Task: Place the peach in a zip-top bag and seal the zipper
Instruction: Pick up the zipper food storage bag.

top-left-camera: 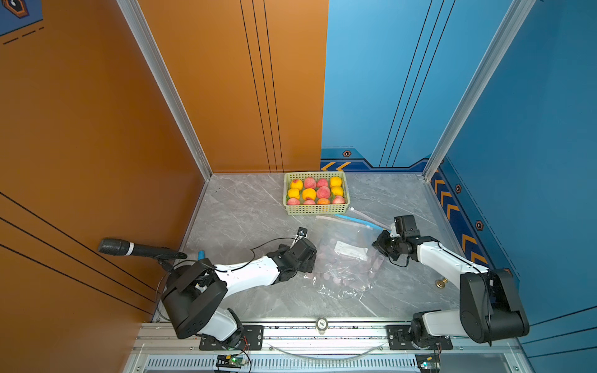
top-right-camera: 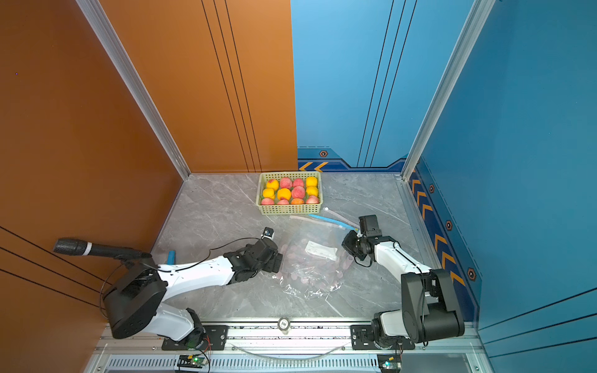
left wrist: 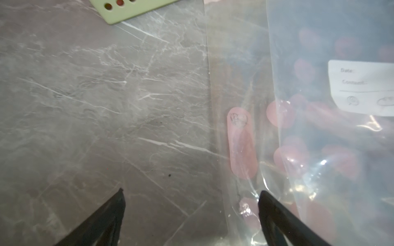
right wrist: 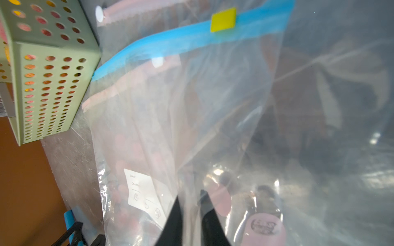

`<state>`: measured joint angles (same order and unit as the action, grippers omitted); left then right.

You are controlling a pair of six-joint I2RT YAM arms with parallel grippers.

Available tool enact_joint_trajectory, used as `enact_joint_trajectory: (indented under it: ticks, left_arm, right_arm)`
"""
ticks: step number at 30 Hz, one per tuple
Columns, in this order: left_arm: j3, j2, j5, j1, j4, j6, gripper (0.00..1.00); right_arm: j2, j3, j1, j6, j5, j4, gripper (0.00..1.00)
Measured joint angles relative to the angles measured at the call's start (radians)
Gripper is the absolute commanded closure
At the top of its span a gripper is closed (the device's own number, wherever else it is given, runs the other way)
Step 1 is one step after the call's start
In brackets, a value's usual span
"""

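Observation:
Several peaches (top-left-camera: pixel 323 192), pink and yellow, lie in a pale green perforated basket (top-left-camera: pixel 318 210) at the back of the table. A clear zip-top bag (top-left-camera: pixel 345 258) with pink dots and a white label lies flat in front of it. Its blue zipper strip (right wrist: pixel 181 38) carries a yellow slider (right wrist: pixel 223 19). My right gripper (right wrist: pixel 189 194) is shut on the bag's film at the right edge, seen in a top view too (top-left-camera: pixel 379 242). My left gripper (left wrist: pixel 191 191) stands open and low at the bag's left edge, one finger (left wrist: pixel 277 213) over the plastic, nothing held.
A black microphone (top-left-camera: pixel 129 248) juts in from the left wall above the left arm. A small blue object (top-left-camera: pixel 201 255) lies by the left wall, a brass knob (top-left-camera: pixel 440 284) by the right arm. Orange and blue walls close in three sides.

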<state>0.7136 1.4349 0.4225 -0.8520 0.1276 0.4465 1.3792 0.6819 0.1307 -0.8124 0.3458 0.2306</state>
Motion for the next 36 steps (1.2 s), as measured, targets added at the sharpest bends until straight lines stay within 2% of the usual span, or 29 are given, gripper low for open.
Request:
enact_joint_trajectory:
  ticks: [5,9,11,14,20,26,32,36]
  left_arm:
    - [0.031,-0.192,0.028,0.020,0.058,0.045,0.02]
    - [0.030,-0.351,0.005,0.100,0.052,0.069,0.02]
    - [0.024,-0.422,-0.029,0.156,0.032,0.076,0.02]
    - [0.019,-0.499,-0.101,0.239,-0.005,0.077,0.02]
    - [0.019,-0.541,-0.252,0.345,-0.093,0.040,0.02]
    - [0.073,-0.513,-0.441,0.399,-0.133,-0.116,0.02]
    - [0.237,-0.514,-0.605,0.467,-0.118,-0.332,0.03]
    - [0.342,-0.522,-0.713,0.523,-0.090,-0.424,0.02]
  right_arm:
    - [-0.119,0.055,0.051,0.130,-0.032,0.063,0.92]
    - [-0.222,0.179,0.155,0.299,-0.061,0.114,0.95]
    - [-0.261,0.249,0.220,0.397,-0.070,0.135,0.99]
    - [-0.291,0.333,0.296,0.531,-0.070,0.152,1.00]
    - [-0.310,0.447,0.348,0.731,-0.008,0.151,1.00]
    - [-0.305,0.581,0.383,0.874,0.105,0.155,1.00]
    - [-0.305,0.642,0.410,1.009,0.150,0.168,1.00]
    - [-0.307,0.642,0.412,1.078,0.153,0.194,1.00]
